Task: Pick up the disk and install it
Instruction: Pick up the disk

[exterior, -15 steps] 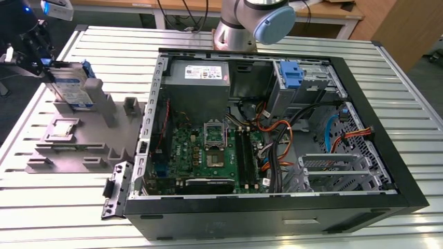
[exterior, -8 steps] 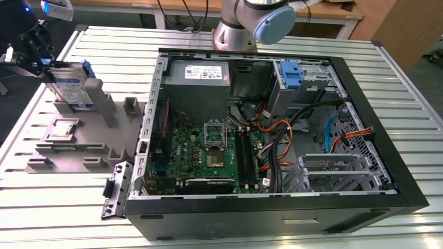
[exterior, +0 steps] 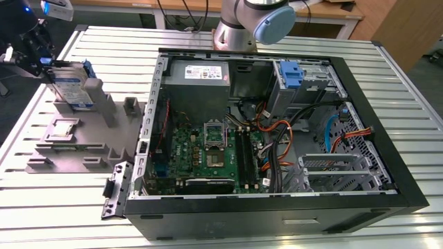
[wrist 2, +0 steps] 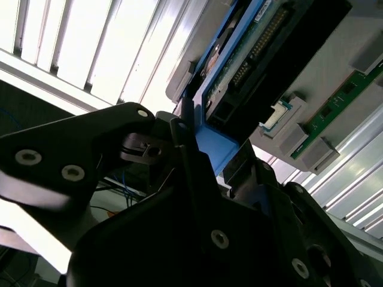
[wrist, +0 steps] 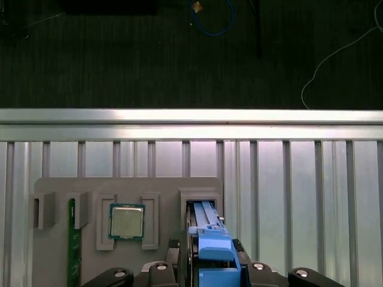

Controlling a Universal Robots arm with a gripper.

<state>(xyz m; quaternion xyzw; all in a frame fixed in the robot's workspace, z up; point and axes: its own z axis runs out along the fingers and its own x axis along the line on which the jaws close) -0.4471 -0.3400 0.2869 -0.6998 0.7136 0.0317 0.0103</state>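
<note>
The disk (exterior: 72,84) stands on edge in a slot of the grey fixture (exterior: 76,150), at the exterior view's far left, outside the computer case. My gripper (exterior: 49,66) is at the disk's upper end. In the first wrist view the disk's blue carrier rail (wrist: 213,248) sits between the dark fingers (wrist: 182,263), and the gripper (wrist: 214,266) is part open around it. The second wrist view shows the disk's underside (wrist 2: 251,54) and its blue rail, with the gripper (wrist 2: 209,149) around it.
The open computer case (exterior: 277,210) lies on the slatted metal table (exterior: 62,218), with a blue latch (exterior: 291,75) at its far drive bay and a metal cage (exterior: 335,171) nearer. On the fixture are a square silver chip (wrist: 126,220) and a green memory stick (wrist: 73,251).
</note>
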